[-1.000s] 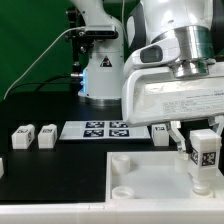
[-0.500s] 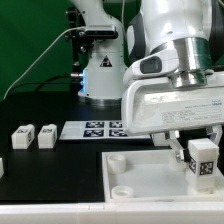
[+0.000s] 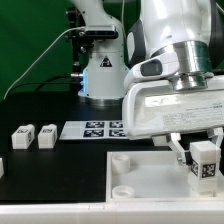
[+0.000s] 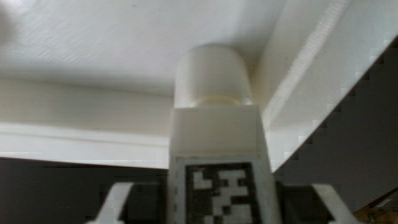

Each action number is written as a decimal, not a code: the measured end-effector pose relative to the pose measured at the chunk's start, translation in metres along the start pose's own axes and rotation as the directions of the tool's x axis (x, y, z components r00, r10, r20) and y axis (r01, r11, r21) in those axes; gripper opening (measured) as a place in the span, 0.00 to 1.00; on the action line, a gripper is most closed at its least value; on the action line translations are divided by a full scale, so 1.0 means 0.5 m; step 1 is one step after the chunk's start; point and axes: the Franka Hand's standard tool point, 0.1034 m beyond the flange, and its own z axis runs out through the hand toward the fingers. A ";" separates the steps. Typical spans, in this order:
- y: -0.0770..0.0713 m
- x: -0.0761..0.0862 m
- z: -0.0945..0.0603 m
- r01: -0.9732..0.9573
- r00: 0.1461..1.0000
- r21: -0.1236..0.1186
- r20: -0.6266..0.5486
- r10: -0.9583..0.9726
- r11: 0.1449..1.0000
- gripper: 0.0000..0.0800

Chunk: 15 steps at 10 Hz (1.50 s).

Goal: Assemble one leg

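Observation:
My gripper [image 3: 203,158] is shut on a leg [image 3: 205,166], a small white post with a black-and-white marker on its face, held upright over the far right part of the large white tray [image 3: 130,180]. In the wrist view the leg [image 4: 217,140] runs out from between my fingers [image 4: 121,205], its round end over the tray's floor, beside the raised rim [image 4: 311,60]. Whether the leg touches the tray I cannot tell.
Two more small white legs [image 3: 22,137] [image 3: 46,136] lie on the black table at the exterior view's left, a third at the edge [image 3: 1,168]. The marker board [image 3: 100,130] lies behind the tray. The robot base [image 3: 100,75] stands behind it.
My gripper has moved a little lower with the leg, closer to the tray.

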 end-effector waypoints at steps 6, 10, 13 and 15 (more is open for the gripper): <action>0.000 0.000 0.000 0.017 1.000 0.000 0.000 -0.017 1.000 0.81; 0.000 0.000 0.000 0.026 1.000 0.000 0.000 -0.026 1.000 0.81; 0.001 0.011 -0.014 0.035 0.999 0.000 0.006 -0.035 0.999 0.81; 0.004 0.049 -0.065 0.039 0.998 0.005 0.053 -0.039 0.999 0.81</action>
